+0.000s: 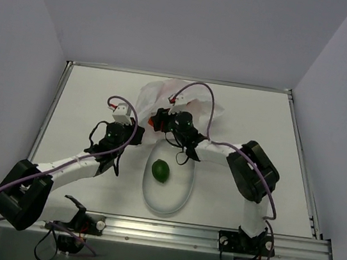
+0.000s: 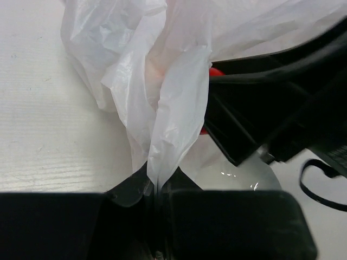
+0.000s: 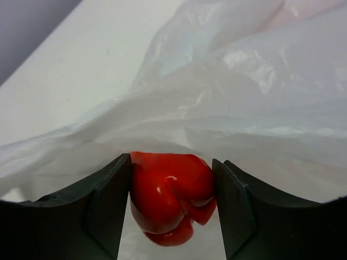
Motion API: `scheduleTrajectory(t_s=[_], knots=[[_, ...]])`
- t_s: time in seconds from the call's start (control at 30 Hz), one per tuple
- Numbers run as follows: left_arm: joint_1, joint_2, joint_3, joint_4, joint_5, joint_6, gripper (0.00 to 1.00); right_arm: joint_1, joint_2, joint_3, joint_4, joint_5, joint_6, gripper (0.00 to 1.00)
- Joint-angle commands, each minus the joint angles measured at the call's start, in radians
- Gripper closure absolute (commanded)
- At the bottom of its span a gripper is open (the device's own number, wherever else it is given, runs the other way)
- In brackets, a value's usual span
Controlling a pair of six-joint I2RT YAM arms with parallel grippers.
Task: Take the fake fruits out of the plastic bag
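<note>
Right gripper [image 3: 171, 165] pinches red fruit [image 3: 169, 199] between 2 fingers [image 3: 105, 208] — left gripper [image 2: 157, 187] clamps plastic bag [image 2: 162, 81].

You are looking steeply down on the whole table [image 1: 88, 92] from high behind its near edge, while both wrist cameras are peering forward, from very close, at the same crinkled plastic bag [image 2: 162, 81].

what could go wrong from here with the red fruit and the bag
1. The right gripper holds the glossy red fruit by its sides, with bag film draped just above. It may slip or snag plastic on the way out.
2. The left gripper pinches only a thin fold of the plastic bag. The fold could slide free, and the bag would be dragged along.
3. A careless drop might knock the green fruit off the plate.
</note>
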Motion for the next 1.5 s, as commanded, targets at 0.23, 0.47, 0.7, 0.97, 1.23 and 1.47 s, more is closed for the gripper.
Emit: scheduleTrajectory(t_s=[0.23,0.47,0.7,0.97,1.23,1.47], knots=[[0.007,-0.040,0.018,0.004,-0.014,0.024,0.98,0.190,-0.357,-0.316,0.017,0.233,-0.016,0.64],[0.009,-0.037,0.019,0.010,-0.001,0.018,0.98,0.247,-0.757,-0.603,-0.169,0.400,0.060,0.64],[0.010,-0.046,0.016,0.009,-0.007,0.021,0.98,0.254,-0.885,-0.727,-0.180,0.486,0.180,0.64],[0.010,-0.038,0.016,0.012,-0.001,0.022,0.98,0.261,-0.652,-0.638,-0.089,0.538,0.206,0.63],[0.010,-0.063,0.012,0.013,0.008,0.013,0.98,0.267,-0.621,-0.537,-0.160,0.468,0.155,0.19],[0.010,-0.063,0.012,0.017,0.014,0.009,0.98,0.209,-0.505,-0.375,-0.181,0.459,0.040,0.31]])
